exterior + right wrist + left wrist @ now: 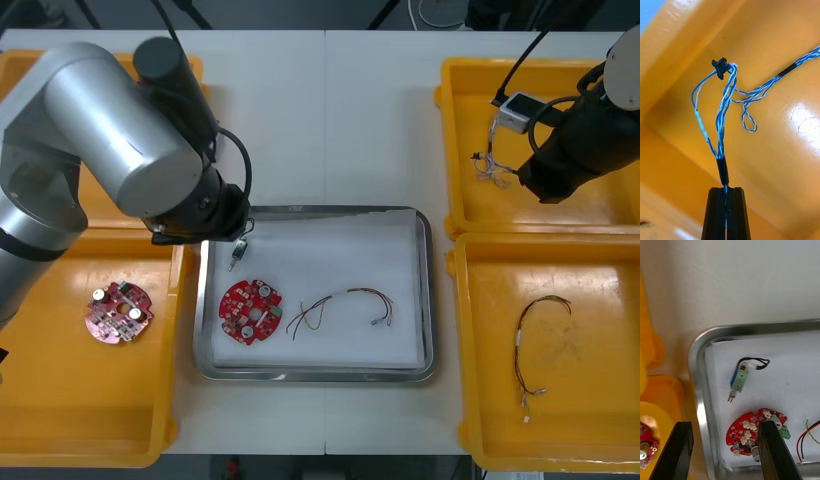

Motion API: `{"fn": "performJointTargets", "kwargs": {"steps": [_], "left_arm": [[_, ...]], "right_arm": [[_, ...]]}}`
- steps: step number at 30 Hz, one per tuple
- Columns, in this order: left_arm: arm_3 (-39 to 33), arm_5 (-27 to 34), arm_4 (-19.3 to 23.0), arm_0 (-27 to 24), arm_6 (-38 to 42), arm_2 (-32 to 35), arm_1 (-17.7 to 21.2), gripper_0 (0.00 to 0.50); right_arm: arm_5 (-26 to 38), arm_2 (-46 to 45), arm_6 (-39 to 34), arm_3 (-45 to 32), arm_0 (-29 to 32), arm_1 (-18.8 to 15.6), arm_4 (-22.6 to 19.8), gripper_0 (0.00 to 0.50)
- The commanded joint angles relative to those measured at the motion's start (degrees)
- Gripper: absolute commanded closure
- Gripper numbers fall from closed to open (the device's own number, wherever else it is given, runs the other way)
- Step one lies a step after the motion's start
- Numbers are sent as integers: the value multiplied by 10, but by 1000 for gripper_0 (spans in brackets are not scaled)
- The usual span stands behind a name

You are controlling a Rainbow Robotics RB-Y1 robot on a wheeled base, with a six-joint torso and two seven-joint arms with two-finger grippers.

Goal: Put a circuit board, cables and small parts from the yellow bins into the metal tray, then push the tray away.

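Observation:
The metal tray [428,300], white inside, holds a round red circuit board [250,311], a red and yellow cable [345,305] and a small metal part [236,258]. My left gripper [724,450] hangs open over the tray's far left corner; the small metal part [739,378] lies free just beyond its fingertips, and the circuit board [752,431] sits between them. Over the far right yellow bin [455,150], my right gripper [725,210] is shut on a twisted blue and white cable [724,112], which hangs lifted above the bin floor.
A second circuit board [119,311] lies in the near left bin [90,420]. A black cable [535,345] lies in the near right bin [480,420]. My left arm [110,130] covers most of the far left bin.

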Motion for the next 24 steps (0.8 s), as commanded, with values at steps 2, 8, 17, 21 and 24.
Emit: {"fn": "performJointTargets", "kwargs": {"steps": [2, 8, 17, 21, 24], "left_arm": [[12, 36, 26, -56, 46, 95, 10, 0], [67, 36, 46, -89, 38, 160, 39, 0], [193, 36, -1, -142, 22, 189, 50, 0], [239, 24, -22, -157, 18, 191, 50, 0], [273, -10, -33, -162, 18, 201, 50, 0]], "right_arm": [[52, -14, -19, -104, -14, -16, 5, 500], [52, -14, -19, -186, -14, -21, -17, 500], [52, -13, -21, -222, -14, -22, -125, 500], [52, -1, -22, -238, -14, -22, -153, 500], [52, 27, -25, -266, -14, -21, -157, 500]]}}
